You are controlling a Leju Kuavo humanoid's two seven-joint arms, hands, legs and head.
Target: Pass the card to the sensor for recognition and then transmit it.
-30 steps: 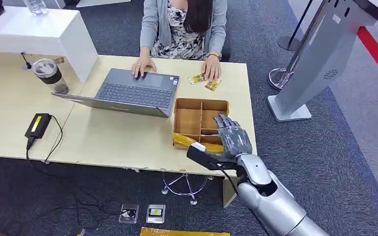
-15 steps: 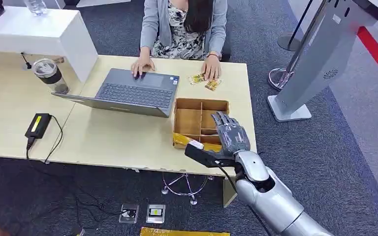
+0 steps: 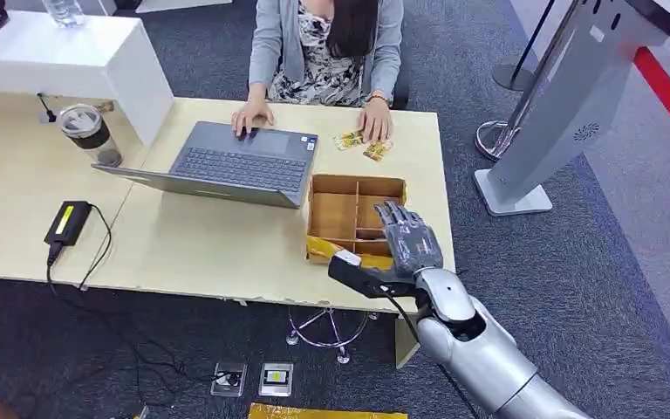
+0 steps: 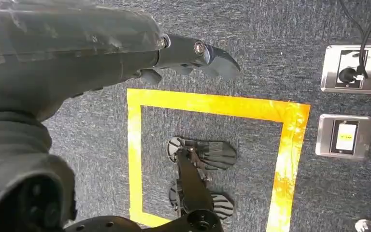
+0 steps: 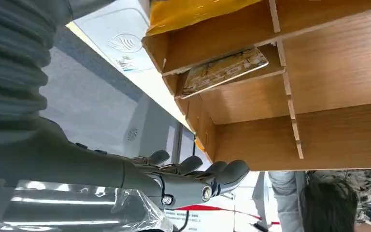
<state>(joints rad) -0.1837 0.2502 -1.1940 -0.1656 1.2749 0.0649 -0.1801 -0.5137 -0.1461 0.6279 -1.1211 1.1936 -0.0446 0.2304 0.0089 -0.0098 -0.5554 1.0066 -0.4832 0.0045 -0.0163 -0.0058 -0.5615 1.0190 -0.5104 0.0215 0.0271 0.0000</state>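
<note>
Head view: right hand (image 3: 408,240) hovers over the near right corner of the box (image 3: 354,218) on the counter (image 3: 201,236), fingers spread and stretched flat, holding nothing. Right wrist view: a card (image 5: 223,70) lies in one compartment, leaning against a divider, off to the thumb side of the fingers and not touched by them. Yellow wrapping (image 3: 324,250) sits at the box edge nearest the thumb side of the hand.

Left hand (image 4: 193,55) hangs over the floor, fingers loosely curled on nothing.

Risks, as I judge them:
- Card is thin and lies low between dividers; broad fingers may press on the walls and fail to get under an edge.
- A push on the box wall could slide the whole box along the counter, toward the laptop (image 3: 227,166) beyond the hand.
- Thumb could catch the yellow wrapping instead of the card.
- A weak pinch could drop the card on the way to the sensor.
- More cards (image 3: 362,144) lie far ahead of the hand, by a person's hand (image 3: 375,122); reaching there invites contact.
</note>
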